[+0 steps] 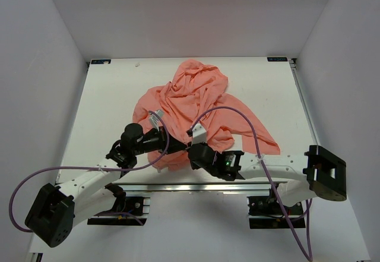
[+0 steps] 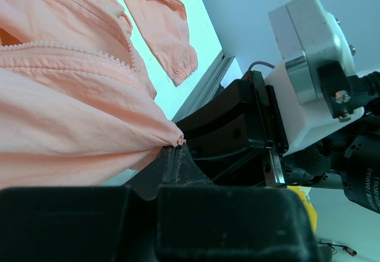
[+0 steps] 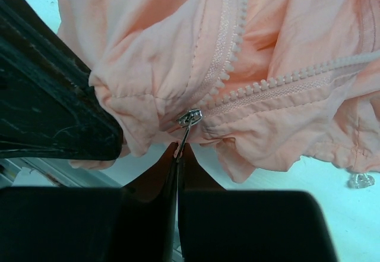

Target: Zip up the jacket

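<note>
We saw salmon-pink thin wrinkled fabric jacket crumpled on flat white bench, from centre to near edge. Long axis ran near to far: hood pointed at far edge, hem toward arm bases, long sleeve trailing right. Toothed pink zipper tracks met in V at small silver slider. Left tool pinched hem fold. Right tool was clamped on thin metal pull tab.

Your jacket thin, matt, wrinkled cloth, zipper pull shiny metal, teeth dull plastic, right gripper fingers matt black.
</note>
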Robot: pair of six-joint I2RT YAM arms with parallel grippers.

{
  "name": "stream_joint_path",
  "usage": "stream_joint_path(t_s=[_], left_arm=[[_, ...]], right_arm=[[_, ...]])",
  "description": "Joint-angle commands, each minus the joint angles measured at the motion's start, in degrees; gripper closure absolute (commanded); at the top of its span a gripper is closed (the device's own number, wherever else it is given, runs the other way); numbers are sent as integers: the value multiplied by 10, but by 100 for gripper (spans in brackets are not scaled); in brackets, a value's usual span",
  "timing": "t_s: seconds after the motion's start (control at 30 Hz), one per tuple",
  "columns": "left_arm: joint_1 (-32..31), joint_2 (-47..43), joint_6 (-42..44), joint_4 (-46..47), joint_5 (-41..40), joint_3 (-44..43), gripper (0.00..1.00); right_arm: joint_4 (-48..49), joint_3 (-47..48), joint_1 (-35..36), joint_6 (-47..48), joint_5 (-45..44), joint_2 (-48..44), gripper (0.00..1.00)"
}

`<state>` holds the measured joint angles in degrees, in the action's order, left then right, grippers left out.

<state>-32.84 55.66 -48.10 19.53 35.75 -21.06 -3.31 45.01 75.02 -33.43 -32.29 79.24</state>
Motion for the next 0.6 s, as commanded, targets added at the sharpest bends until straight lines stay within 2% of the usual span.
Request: stream_joint_path(t_s=[0.0, 0.1, 0.37, 0.57], left_arm=[[1, -14, 1, 0, -5, 5, 100], [1, -14, 12, -20, -11, 1, 100], [1, -19, 30, -59, -23, -3, 100], [1, -19, 49, -89, -26, -15, 100]], right_arm=[[23, 24, 2, 4, -14, -17, 100], [21, 23, 1, 27, 14, -40, 100], [-63, 51, -74, 66, 222, -55, 100], [-165, 85, -102, 105, 274, -57, 100]])
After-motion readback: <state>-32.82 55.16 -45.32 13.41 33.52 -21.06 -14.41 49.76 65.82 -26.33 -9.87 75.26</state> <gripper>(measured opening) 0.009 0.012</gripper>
